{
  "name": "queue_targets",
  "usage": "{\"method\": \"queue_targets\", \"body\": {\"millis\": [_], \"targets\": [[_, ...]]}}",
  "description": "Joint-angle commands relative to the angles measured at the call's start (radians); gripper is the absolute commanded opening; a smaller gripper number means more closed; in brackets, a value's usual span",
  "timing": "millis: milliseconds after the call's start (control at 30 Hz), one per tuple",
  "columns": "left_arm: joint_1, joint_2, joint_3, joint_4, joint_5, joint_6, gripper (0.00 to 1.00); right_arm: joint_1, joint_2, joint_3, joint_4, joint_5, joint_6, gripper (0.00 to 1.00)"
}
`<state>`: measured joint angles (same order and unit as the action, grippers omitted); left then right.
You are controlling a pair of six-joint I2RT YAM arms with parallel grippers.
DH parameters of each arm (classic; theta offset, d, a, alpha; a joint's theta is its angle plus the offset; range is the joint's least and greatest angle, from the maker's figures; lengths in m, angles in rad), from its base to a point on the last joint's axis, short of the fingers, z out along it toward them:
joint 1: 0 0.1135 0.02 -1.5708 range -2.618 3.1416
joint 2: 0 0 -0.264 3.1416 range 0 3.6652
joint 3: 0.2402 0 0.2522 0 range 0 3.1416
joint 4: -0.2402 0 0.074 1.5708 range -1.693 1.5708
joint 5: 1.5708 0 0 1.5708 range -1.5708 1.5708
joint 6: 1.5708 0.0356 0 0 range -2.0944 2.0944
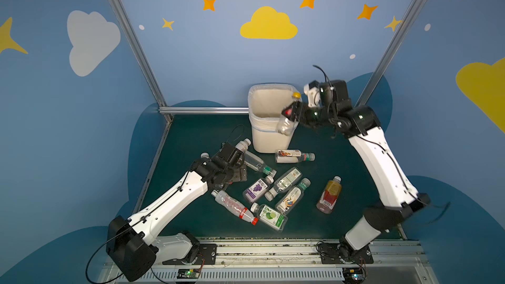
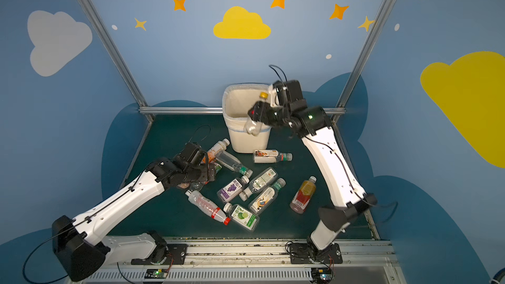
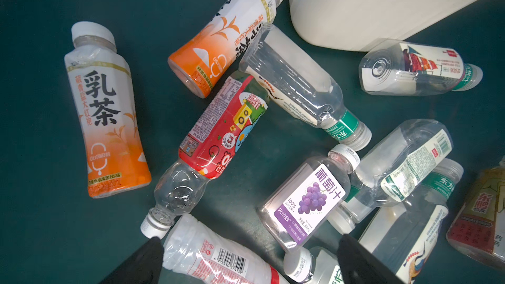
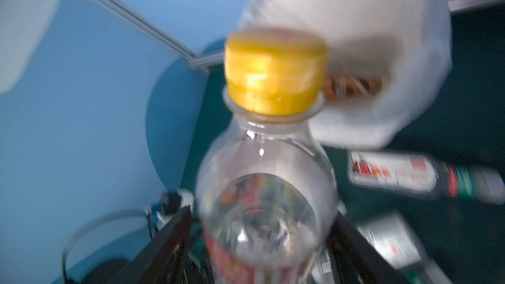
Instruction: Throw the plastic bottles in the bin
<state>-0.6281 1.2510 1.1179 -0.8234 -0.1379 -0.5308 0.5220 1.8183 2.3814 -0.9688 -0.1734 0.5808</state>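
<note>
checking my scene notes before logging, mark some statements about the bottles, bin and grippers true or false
1. A yellow-capped bottle is between the right gripper's jaws at the bin's rim. True.
2. The left gripper is shut on a bottle. False: the left gripper is open and empty.
3. The bin lies tipped over. False: it stands upright.
4. A green-capped bottle lies on the mat beside the bin. True.
5. The red-capped bottle stands upright. False: the red-capped bottle lies on its side.
</note>
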Motion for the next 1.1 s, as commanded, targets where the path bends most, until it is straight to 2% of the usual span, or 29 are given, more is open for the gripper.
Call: {"method": "queue_targets", "body": {"millis": [0, 67, 133, 200, 267, 333, 400, 533, 700, 833, 900, 1067], "targets": [[0.005, -0.007, 0.032, -0.022, 0.006, 0.009, 1.00, -0.041, 0.269, 0.407, -0.159, 0.084, -0.055, 0.90], [0.005, -0.025, 0.029, -0.035, 0.000, -0.001, 1.00, -0.065, 0.320, 0.514, -0.239, 0.101, -0.057, 0.92], [0.005, -0.053, 0.015, -0.037, -0.002, -0.009, 1.00, -0.084, 0.250, 0.390, -0.244, 0.096, -0.073, 0.92], [0.006, -0.073, -0.003, -0.034, 0.009, -0.012, 1.00, -0.092, 0.113, 0.139, -0.159, 0.076, -0.082, 0.92], [0.007, -0.081, -0.017, -0.034, 0.024, -0.005, 1.00, -0.091, -0.098, -0.234, 0.033, 0.060, -0.075, 0.92], [0.009, -0.082, -0.030, -0.037, 0.029, -0.006, 1.00, -0.095, -0.274, -0.519, 0.173, 0.047, -0.067, 0.91], [0.012, -0.081, -0.039, -0.040, 0.026, -0.022, 1.00, -0.101, -0.397, -0.671, 0.175, 0.056, -0.079, 0.90], [0.026, -0.087, -0.049, -0.022, 0.031, -0.048, 0.98, -0.103, -0.566, -0.846, 0.033, 0.090, -0.152, 0.90], [0.035, -0.073, -0.064, -0.006, 0.078, -0.045, 0.93, -0.103, -0.677, -1.047, -0.114, 0.095, -0.186, 0.89], [0.032, -0.058, -0.096, 0.022, 0.137, -0.042, 0.82, -0.098, -0.748, -1.217, -0.083, 0.018, -0.132, 0.81], [0.023, -0.047, -0.110, 0.033, 0.155, -0.030, 0.79, -0.096, -0.766, -1.270, -0.055, -0.022, -0.100, 0.80], [-0.024, 0.005, -0.102, 0.030, 0.160, 0.054, 0.81, -0.082, -0.778, -1.368, -0.021, -0.077, -0.061, 0.80]]}}
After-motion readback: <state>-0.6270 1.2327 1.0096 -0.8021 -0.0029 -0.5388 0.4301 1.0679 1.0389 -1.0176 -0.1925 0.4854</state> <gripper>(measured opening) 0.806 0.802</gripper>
